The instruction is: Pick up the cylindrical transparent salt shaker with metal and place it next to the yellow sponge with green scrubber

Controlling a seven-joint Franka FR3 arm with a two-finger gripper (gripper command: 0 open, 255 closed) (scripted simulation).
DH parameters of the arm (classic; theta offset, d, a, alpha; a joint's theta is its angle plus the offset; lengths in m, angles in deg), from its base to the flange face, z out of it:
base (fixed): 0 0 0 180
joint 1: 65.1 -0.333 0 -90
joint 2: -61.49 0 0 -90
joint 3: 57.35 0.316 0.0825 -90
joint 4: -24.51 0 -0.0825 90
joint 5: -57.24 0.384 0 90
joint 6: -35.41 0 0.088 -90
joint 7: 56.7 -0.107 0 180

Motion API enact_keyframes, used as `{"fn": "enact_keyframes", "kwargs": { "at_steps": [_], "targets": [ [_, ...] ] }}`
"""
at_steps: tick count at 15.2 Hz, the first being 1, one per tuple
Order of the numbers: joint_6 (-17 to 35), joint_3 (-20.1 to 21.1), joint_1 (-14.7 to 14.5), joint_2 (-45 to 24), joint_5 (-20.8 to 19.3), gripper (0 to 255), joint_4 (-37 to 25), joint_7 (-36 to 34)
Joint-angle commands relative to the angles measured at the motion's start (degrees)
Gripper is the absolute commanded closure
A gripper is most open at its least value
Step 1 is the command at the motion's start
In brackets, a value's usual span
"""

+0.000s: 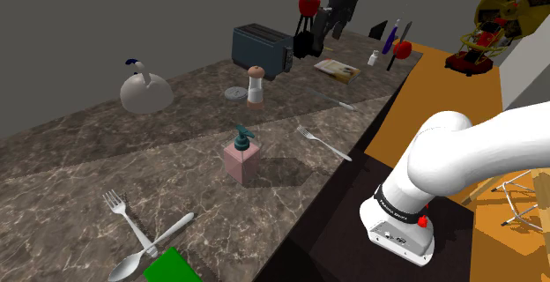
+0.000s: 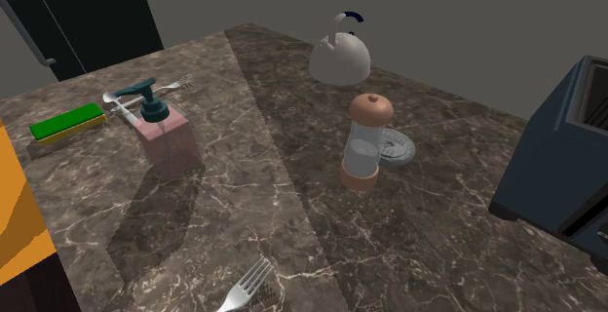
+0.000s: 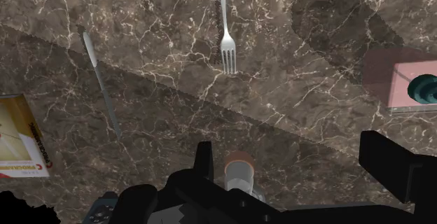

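Gripper (image 3: 290, 151) spread wide, holding nothing; salt shaker (image 2: 365, 140) looks light, rigid, slick, breakable, so best clasped around its clear middle.

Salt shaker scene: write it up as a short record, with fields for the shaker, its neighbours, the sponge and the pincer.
shaker: salt shaker, upright on the marbled counter; clear body, brownish cap and base
neighbours: flat grey disc right beside it; white kettle further off
sponge: green-topped sponge far along the counter, beyond the pink soap dispenser
pincer: pincer open, raised above the counter, touching nothing
task state: shaker not yet picked up
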Motion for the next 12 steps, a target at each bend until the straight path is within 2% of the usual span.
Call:
{"fn": "enact_keyframes", "kwargs": {
  "at_steps": [1, 12],
  "targets": [
    [0.00, 0.00, 0.00, 0.00, 0.00, 0, 0.00, 0.00],
    [13.41, -3.93, 0.45, -22.77, 1.48, 0, -8.02, 2.47]
  ]
}}
